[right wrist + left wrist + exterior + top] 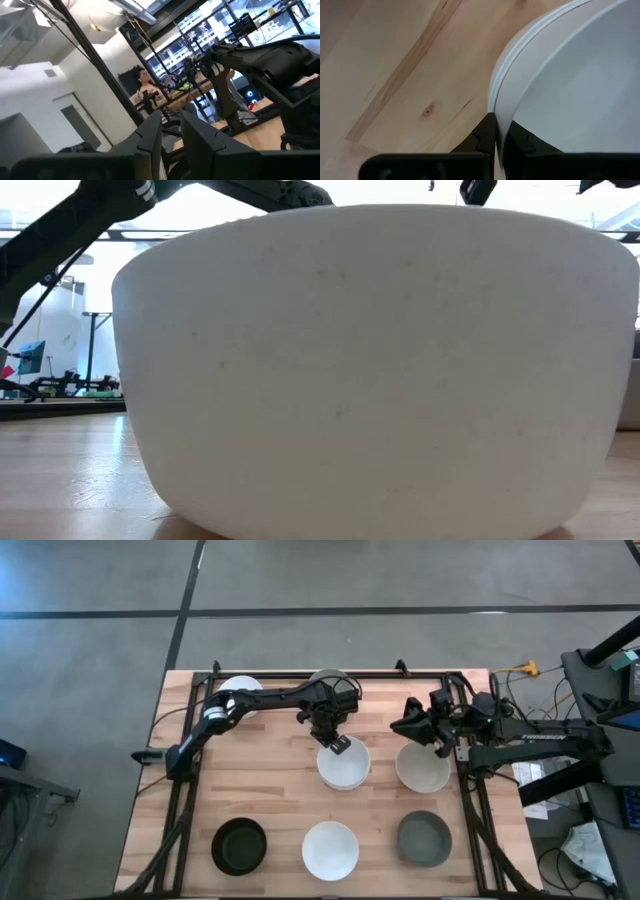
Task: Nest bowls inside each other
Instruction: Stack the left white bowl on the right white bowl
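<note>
Bowls sit spread over a pale butcher-block wooden table (pixel 270 802) framed by black rails, standing on a grey concrete floor (pixel 90 670) crossed by dark seams. Count in the high view, near row first: one round black bowl (pixel 240 845), one smooth white bowl (pixel 330 849), one grey bowl (pixel 424 838). Middle row: a white stack of nested bowls (pixel 344 766) at centre, at least two rims visible in the left wrist view, exact number cannot be told; one single white bowl (pixel 423 769) to its right. Far edge: one white bowl (pixel 238 693) at left, and one pale bowl (pixel 329 679) largely hidden under the left arm, colour uncertain. The low view is filled almost wholly by the near white bowl's wall. The left gripper (pixel 337 745) reaches over the far rim of the centre stack; its fingers (pixel 487 135) are pressed together onto the thin rim of the stack's top bowl, one finger outside the wall, one inside. The right gripper (pixel 412 726) hangs beside the far-left edge of the single white bowl, lifted off the table and pointing across toward the left arm; its fingers (pixel 150 132) stand slightly parted with a narrow gap, holding nothing. Beyond the table the right wrist view shows a room with large windows, dark beams, and a person seated at a far bench (pixel 146 92).
</note>
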Available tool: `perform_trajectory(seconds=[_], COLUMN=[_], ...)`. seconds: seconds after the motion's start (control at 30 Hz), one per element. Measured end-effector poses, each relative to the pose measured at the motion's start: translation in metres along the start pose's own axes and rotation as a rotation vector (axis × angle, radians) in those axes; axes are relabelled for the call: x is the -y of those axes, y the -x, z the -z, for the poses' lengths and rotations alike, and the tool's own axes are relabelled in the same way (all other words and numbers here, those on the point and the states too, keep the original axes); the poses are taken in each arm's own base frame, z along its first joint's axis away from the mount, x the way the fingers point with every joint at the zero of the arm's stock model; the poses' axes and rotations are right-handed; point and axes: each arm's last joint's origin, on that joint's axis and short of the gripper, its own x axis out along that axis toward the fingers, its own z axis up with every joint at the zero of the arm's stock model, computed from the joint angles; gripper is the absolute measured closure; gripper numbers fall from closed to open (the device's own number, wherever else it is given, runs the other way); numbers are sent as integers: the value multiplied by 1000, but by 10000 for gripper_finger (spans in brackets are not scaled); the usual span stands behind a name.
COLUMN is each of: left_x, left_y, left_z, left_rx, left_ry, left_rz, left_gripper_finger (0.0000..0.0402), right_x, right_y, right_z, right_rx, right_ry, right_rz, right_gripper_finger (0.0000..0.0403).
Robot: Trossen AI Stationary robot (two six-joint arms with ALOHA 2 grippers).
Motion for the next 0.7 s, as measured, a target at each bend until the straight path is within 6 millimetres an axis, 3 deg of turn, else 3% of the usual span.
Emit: perform_trajectory(seconds=[0.3,0.7], left_x=[1,6], left_y=[1,32], left_z=[0,6], left_rx=[7,78], left_ry=[-36,-78], left_rz=[-4,15], left_gripper_finger=[384,224], right_x=[3,4], right_y=[0,0], right_z=[5,6], right_rx=[-19,-24], right_ry=[3,9], right_rz=[14,16], right_gripper_finger=[335,335])
